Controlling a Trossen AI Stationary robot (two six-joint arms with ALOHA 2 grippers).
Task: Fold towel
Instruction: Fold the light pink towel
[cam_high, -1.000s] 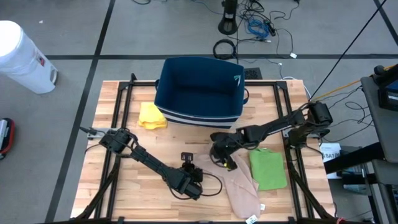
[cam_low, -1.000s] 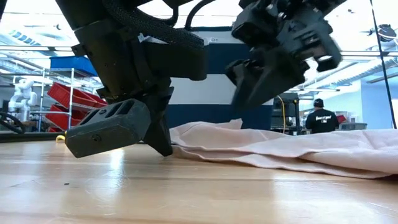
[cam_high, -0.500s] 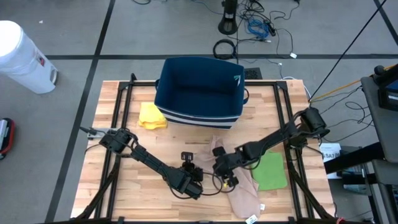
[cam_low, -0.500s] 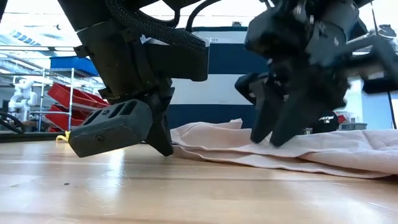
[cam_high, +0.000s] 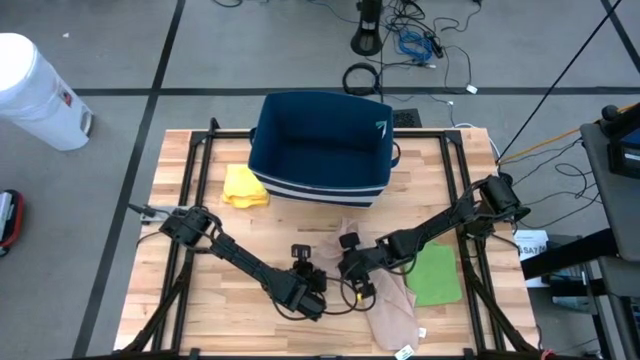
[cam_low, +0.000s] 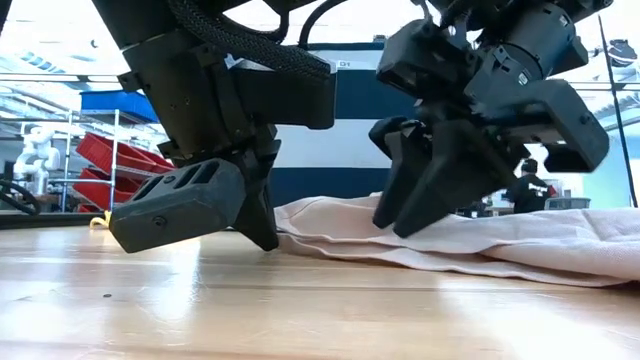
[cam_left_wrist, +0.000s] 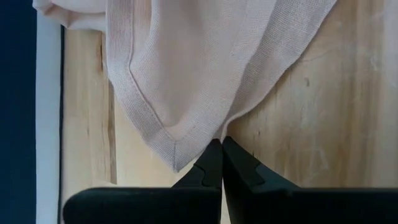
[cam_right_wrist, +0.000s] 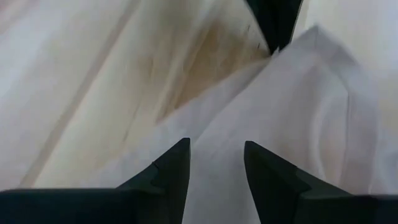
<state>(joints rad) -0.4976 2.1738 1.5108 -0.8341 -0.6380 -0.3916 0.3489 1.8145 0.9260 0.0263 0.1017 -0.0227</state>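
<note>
From above, you see the pink towel (cam_high: 385, 300) lying crumpled on the wooden desk (cam_high: 200, 300), in front of the navy bin (cam_high: 322, 148) and just beside a green cloth (cam_high: 433, 274). A yellow cloth (cam_high: 244, 186) sits next to the bin's left side. Your left end effector (cam_high: 312, 290) is low at the towel's left edge; your right end effector (cam_high: 356, 285) is down on the towel, close beside the left one.

At desk level, you see the left end effector (cam_low: 262, 232) with its tip at the desk, touching the towel's (cam_low: 470, 247) near edge. The right end effector (cam_low: 398, 218) hangs over the cloth with its 2 fingers pointing down onto the top fold.

In your left wrist view, the 2 fingers (cam_left_wrist: 210, 167) are pressed together, right at the towel's (cam_left_wrist: 199, 68) hemmed corner; you cannot tell whether any cloth is caught between them.

In your right wrist view, the 2 fingers (cam_right_wrist: 169, 168) stand partly apart over the towel (cam_right_wrist: 298, 118), with nothing gripped between them. The other arm's dark tip shows at the towel's far edge.
</note>
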